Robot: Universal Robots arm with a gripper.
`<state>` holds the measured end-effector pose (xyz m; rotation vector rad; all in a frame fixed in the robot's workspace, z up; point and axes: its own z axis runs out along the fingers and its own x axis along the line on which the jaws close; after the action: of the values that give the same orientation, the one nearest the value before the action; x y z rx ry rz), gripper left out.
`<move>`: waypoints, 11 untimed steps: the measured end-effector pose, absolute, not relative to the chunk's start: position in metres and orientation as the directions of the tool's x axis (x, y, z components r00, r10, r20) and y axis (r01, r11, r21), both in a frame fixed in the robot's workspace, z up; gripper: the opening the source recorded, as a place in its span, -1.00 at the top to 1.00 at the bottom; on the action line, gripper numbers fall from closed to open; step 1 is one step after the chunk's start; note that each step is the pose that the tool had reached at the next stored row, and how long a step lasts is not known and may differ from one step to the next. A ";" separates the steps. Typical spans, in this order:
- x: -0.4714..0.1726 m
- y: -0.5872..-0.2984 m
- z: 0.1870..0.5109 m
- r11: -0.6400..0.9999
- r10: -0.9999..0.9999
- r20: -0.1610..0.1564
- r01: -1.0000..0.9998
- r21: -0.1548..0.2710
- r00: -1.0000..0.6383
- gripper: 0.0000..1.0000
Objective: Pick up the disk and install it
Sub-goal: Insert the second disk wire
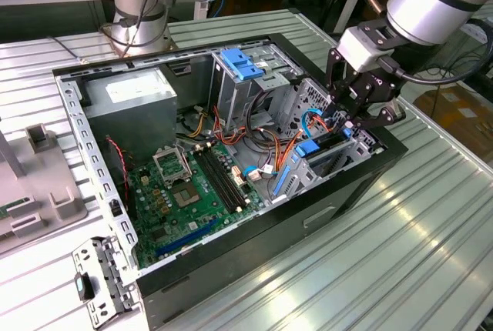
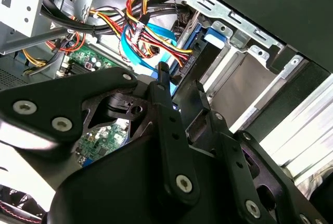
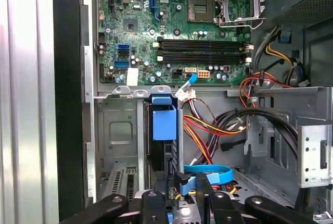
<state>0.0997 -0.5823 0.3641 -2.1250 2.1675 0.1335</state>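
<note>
At the exterior view's left, a grey moulded tray (image 1: pixel 31 192) is lying on the ribbed metal table (image 1: pixel 400 231). Next to it the open computer case (image 1: pixel 231 269) is sitting with its grey power-supply box (image 1: pixel 131 104) at the far left corner and the green motherboard (image 1: pixel 185 192) lying in front of that. Toward the middle, a tall metal cage with a blue latch (image 1: pixel 237 64) is standing upright. Further right, the disk (image 1: pixel 327 150) is sitting edge-up in the drive bay at the case's right end, its blue rail (image 3: pixel 164 122) facing the motherboard in the first wrist view. The gripper (image 1: pixel 362 112) is hovering right over that bay, its fingers (image 2: pixel 169 114) reaching down beside the disk; whether they are pinching it cannot be told.
</note>
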 end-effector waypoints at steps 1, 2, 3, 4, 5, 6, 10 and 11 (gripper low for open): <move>0.100 -0.582 0.364 0.020 -0.991 -0.135 -1.000 -0.010 -0.019 0.28; 0.100 -0.582 0.364 0.020 -0.991 -0.135 -1.000 -0.010 -0.019 0.28; 0.100 -0.582 0.364 0.020 -0.991 -0.135 -1.000 -0.010 -0.019 0.28; 0.100 -0.582 0.364 0.020 -0.991 -0.135 -1.000 -0.010 -0.019 0.28; 0.100 -0.582 0.364 0.020 -0.991 -0.135 -1.000 -0.010 -0.019 0.28; 0.100 -0.582 0.364 0.020 -0.991 -0.135 -1.000 -0.010 -0.019 0.28; 0.100 -0.582 0.364 0.020 -0.991 -0.135 -1.000 -0.010 -0.019 0.68; 0.100 -0.582 0.364 0.020 -0.991 -0.135 -1.000 -0.010 -0.019 0.68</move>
<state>0.0998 -0.5823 0.3639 -2.1250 2.1675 0.1334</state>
